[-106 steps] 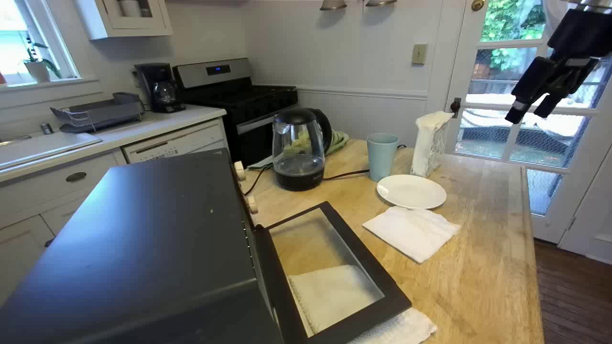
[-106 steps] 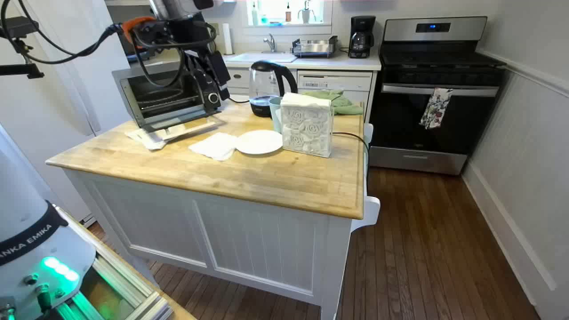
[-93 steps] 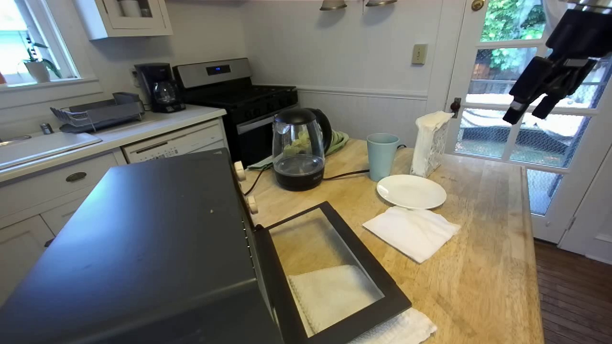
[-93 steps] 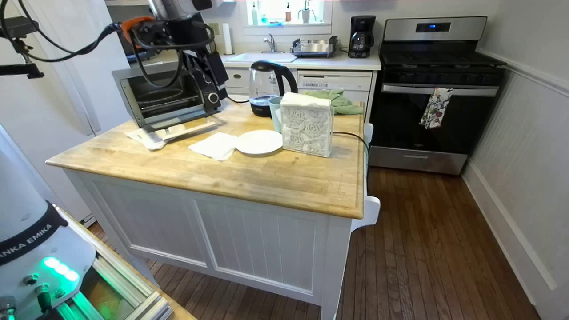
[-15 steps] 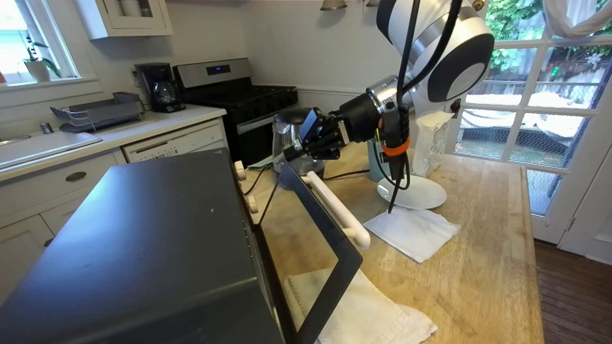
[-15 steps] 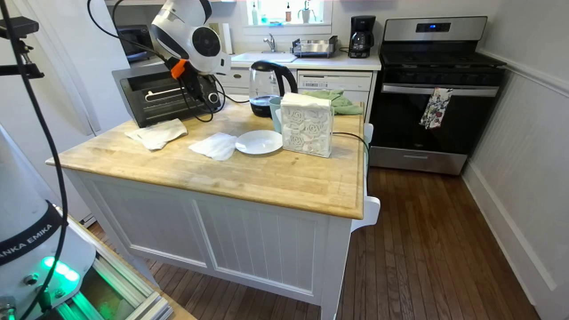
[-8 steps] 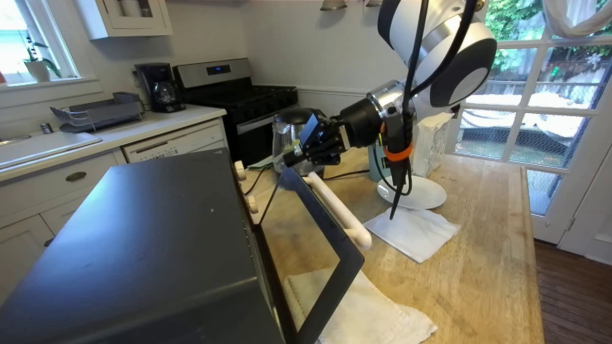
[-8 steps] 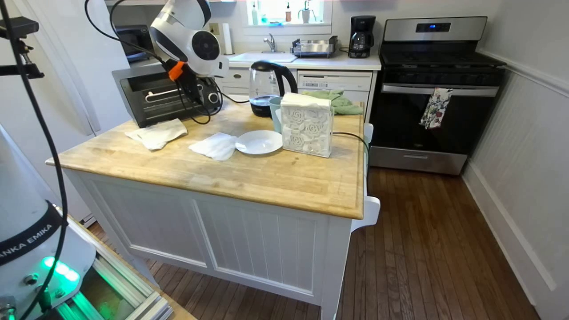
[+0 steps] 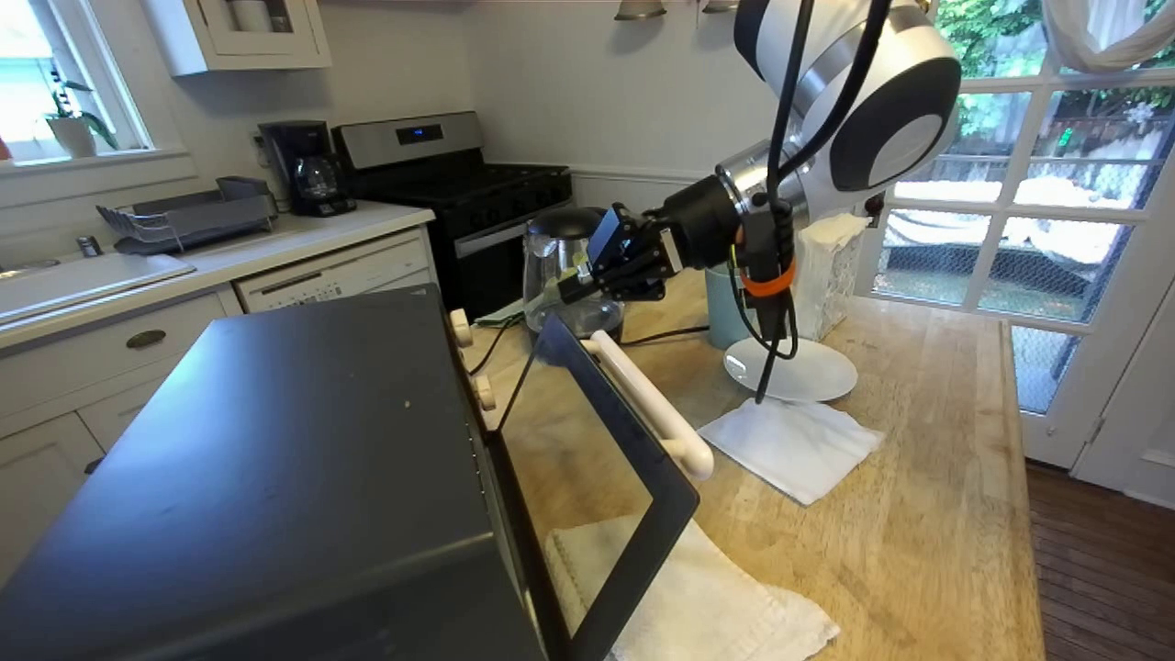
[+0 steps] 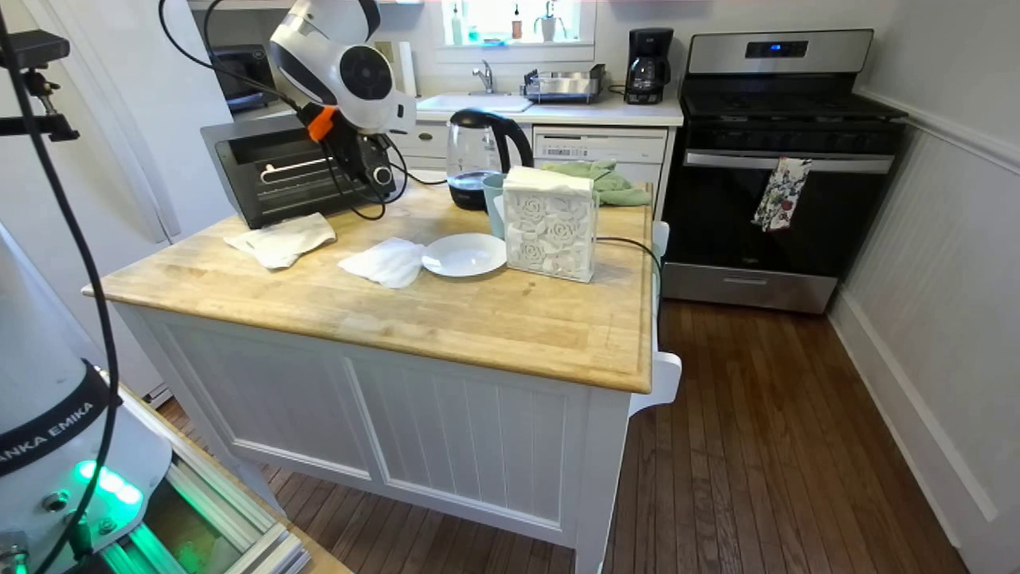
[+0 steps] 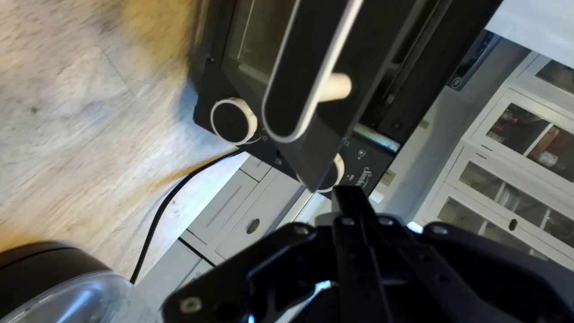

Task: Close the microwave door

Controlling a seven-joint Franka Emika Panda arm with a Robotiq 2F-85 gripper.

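Note:
The dark boxy microwave stands on the wooden island. Its door, a black-framed glass panel with a pale bar handle, is tilted partway up, its outer edge still away from the front. My gripper is shut and empty, just above and beyond the door's far upper corner. In the wrist view the gripper's fingertips lie together, a small gap from the pointed door corner, with the knobs behind. In an exterior view the door faces the camera, and the arm hides the gripper.
A glass kettle stands close beside the gripper, its cord trailing over the tabletop. Nearby are a blue cup, a white plate, a napkin and a napkin holder. A folded cloth lies below the door.
Since about seven seconds ago the arm has come over to the microwave and the door has risen from lying flat. In the last half second the gripper has lifted slightly off the corner; the door stays put.

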